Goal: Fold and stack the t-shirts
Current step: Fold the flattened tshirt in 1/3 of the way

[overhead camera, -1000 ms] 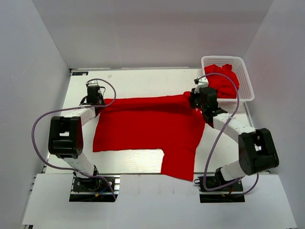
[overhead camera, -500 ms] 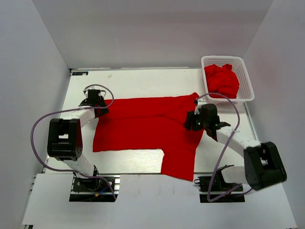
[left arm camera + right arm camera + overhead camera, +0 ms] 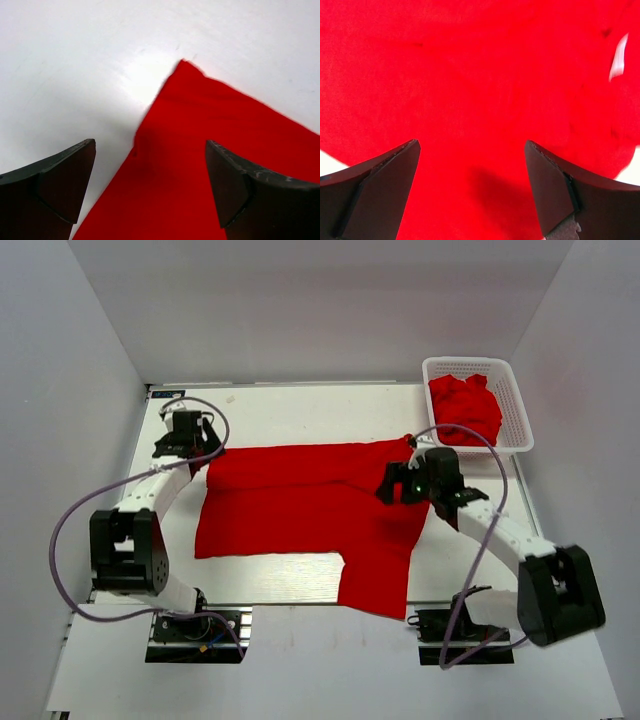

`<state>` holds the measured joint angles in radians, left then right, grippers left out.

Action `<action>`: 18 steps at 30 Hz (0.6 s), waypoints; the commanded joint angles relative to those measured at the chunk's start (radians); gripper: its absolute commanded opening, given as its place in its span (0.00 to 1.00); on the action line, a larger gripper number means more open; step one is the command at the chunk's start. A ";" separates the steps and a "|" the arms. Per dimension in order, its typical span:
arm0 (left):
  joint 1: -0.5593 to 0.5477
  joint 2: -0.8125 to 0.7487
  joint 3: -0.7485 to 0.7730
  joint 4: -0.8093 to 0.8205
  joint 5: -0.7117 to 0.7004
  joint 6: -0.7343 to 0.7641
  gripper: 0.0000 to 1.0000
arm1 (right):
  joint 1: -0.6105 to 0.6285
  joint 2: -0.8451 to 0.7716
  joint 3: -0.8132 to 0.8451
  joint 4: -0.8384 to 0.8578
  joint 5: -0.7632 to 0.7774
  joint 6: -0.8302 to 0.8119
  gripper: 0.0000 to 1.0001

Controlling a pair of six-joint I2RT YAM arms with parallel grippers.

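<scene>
Red t-shirt (image 3: 300,505) spread on the tabletop (image 3: 300,410).
Left end effector (image 3: 187,440) at its corner, right end effector (image 3: 392,486) over it, both wide, empty.

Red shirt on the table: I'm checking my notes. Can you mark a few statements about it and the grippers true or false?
1. The left gripper stands open over a corner of the spread shirt. True.
2. The right gripper is shut on the spread shirt. False: it is open and holds nothing.
3. The basket is empty. False: red cloth lies in it.
4. The spread shirt lies on the table, outside the basket. True.
</scene>
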<state>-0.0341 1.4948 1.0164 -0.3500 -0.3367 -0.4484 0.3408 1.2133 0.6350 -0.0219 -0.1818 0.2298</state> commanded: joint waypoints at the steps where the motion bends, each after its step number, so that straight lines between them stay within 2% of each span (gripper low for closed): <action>1: -0.013 0.073 0.077 0.032 0.080 0.031 1.00 | 0.000 0.116 0.100 0.132 0.022 0.002 0.90; 5: -0.013 0.165 0.120 0.084 0.201 0.063 1.00 | 0.000 0.277 0.169 0.140 0.062 -0.030 0.90; 8: -0.013 0.215 0.129 0.109 0.260 0.063 1.00 | -0.002 0.339 0.201 0.126 0.077 -0.035 0.90; 15: -0.013 0.248 0.129 0.118 0.271 0.063 1.00 | 0.003 0.385 0.189 0.114 0.035 -0.058 0.90; 18: -0.013 0.248 0.120 0.109 0.251 0.063 1.00 | 0.003 0.350 0.154 0.122 -0.080 -0.066 0.90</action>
<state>-0.0433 1.7641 1.1114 -0.2535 -0.0929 -0.3927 0.3408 1.5997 0.8021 0.0784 -0.1703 0.1898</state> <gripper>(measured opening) 0.997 0.904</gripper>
